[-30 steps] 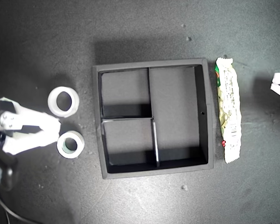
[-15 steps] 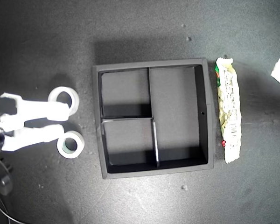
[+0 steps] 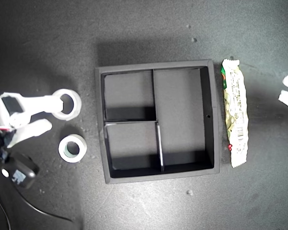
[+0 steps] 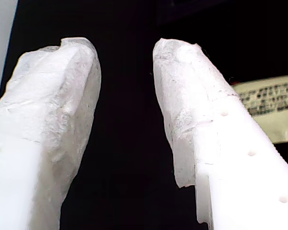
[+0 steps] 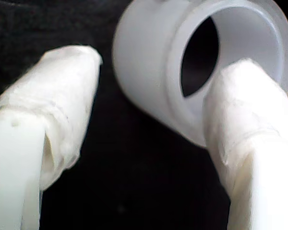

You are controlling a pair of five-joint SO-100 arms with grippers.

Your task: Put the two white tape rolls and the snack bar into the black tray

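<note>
Claw two, my second gripper (image 5: 151,96), spread open: one finger inside larger white ring-shaped tape roll (image 3: 66,104), other outside.

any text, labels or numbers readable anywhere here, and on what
Nothing can be read.
Snack bar: rows of small print and a barcode on the wrapper, too small and blurred in the exterior view and the first wrist view.
Tape rolls, black tray, grippers: no markings seen.

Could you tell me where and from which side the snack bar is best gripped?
Probably across the middle of the snack bar, coming from above: it lies flat and long beside the tray, so its narrow width should fit between open jaws, while the crimped ends look flimsy.
</note>
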